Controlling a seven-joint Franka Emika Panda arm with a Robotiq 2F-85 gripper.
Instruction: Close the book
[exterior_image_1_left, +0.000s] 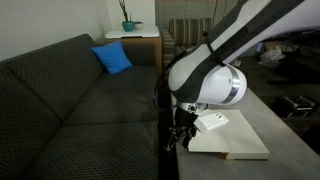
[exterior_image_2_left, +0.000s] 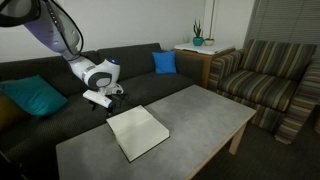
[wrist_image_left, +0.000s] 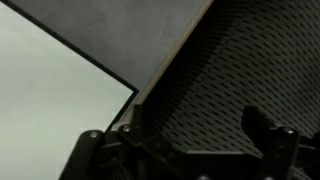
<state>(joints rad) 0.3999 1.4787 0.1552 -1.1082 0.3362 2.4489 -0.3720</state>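
The book (exterior_image_2_left: 138, 132) lies closed on the grey table (exterior_image_2_left: 200, 112), its plain white cover facing up; it also shows as a white slab (exterior_image_1_left: 235, 135) beside the arm. My gripper (exterior_image_2_left: 103, 100) hangs low at the table's sofa-side edge, just off the book's near corner (exterior_image_1_left: 180, 130). In the wrist view the white cover (wrist_image_left: 50, 95) fills the left, edged by a thin dark line. The gripper (wrist_image_left: 195, 125) is open, with only sofa fabric between its dark fingers (wrist_image_left: 258, 125). Nothing is held. The cover is in plain sight.
A dark grey sofa (exterior_image_1_left: 70, 90) runs along the table's edge, with a blue cushion (exterior_image_1_left: 112, 57) and a teal cushion (exterior_image_2_left: 35, 97). A striped armchair (exterior_image_2_left: 265, 75) stands at the far end. A side table with a potted plant (exterior_image_2_left: 198, 40) sits behind.
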